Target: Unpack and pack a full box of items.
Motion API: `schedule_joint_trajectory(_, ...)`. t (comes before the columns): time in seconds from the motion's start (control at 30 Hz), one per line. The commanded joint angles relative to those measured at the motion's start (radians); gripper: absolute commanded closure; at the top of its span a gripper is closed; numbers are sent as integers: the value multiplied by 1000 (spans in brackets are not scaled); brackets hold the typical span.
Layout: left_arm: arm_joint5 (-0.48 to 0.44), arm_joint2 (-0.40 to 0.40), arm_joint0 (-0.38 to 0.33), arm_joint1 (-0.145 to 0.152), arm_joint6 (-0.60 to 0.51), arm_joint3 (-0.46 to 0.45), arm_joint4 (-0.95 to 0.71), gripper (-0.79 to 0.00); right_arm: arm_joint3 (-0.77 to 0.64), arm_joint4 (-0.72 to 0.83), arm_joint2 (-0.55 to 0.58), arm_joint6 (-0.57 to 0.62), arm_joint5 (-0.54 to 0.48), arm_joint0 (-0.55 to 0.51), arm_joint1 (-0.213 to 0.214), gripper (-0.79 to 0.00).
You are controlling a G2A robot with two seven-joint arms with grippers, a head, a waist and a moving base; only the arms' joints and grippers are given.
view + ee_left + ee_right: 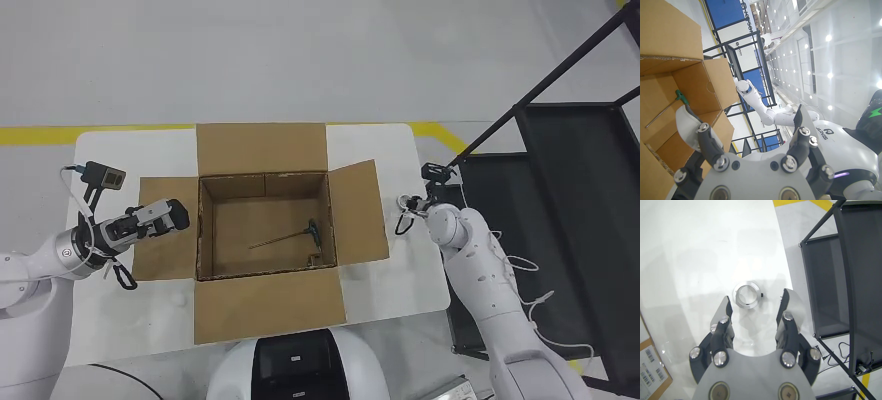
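Left arm point(80, 245) in from the left edge of the table point(150, 150) point(696, 247), forearm low and roughly level. Left gripper point(178, 215) point(742, 109) above the left flap point(160, 262) of the box point(264, 186) point(715, 89), aimed across toward the opening. Jaws spread wide, nothing between them.

Right arm point(480, 270) bent up from the table's right edge, right gripper point(408, 207) point(756, 295) pointed down at the bare table between the right flap point(358, 215) and the table edge. Jaws released and apart, holding nothing. Just past the fingertips point(727, 302), a metal ring point(746, 297) lying flat on the table, hole upward, nearer one finger than the other, touching neither.

Box in the middle of the table, all four flaps folded outward. Inside, on the cardboard floor, a hex key point(285, 239) point(664, 111) with a green T-handle, lying flat. Long axis slanted across the floor: handle end toward the box's right wall, bare shaft tip toward the left and slightly nearer the robot. Crossbar of the handle roughly square to the shaft. Close to the near right corner of the floor, a small item point(317, 262), too small to identify.

Beside the table on the right, a dark metal rack point(560, 200) point(829, 285).
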Motion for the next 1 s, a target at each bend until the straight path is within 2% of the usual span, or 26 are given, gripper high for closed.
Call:
schedule_joint_trajectory(0.0,0,0,0,0,0,0,0,-785,26,9,-5,-6,9,15,-3,-308)
schedule_joint_trajectory(0.07,0,0,0,0,0,0,0,-785,53,15,-11,-10,24,30,-6,-336)
schedule_joint_trajectory(0.43,0,0,0,0,0,0,0,-785,161,49,-52,-31,26,93,-22,-326)
schedule_joint_trajectory(0.5,0,0,0,0,0,0,0,-785,174,52,-57,-35,27,99,-25,-277)
schedule_joint_trajectory(0.6,0,0,0,0,0,0,0,-785,187,61,-63,-36,26,107,-27,-46)
schedule_joint_trajectory(0.63,0,0,0,0,0,0,0,-785,189,63,-64,-37,25,107,-28,0)
schedule_joint_trajectory(0.83,0,0,0,0,0,0,0,-785,127,93,-27,-46,0,70,-20,0)
schedule_joint_trajectory(0.97,0,0,0,0,0,0,0,-785,-42,98,38,-59,-11,-25,-3,0)
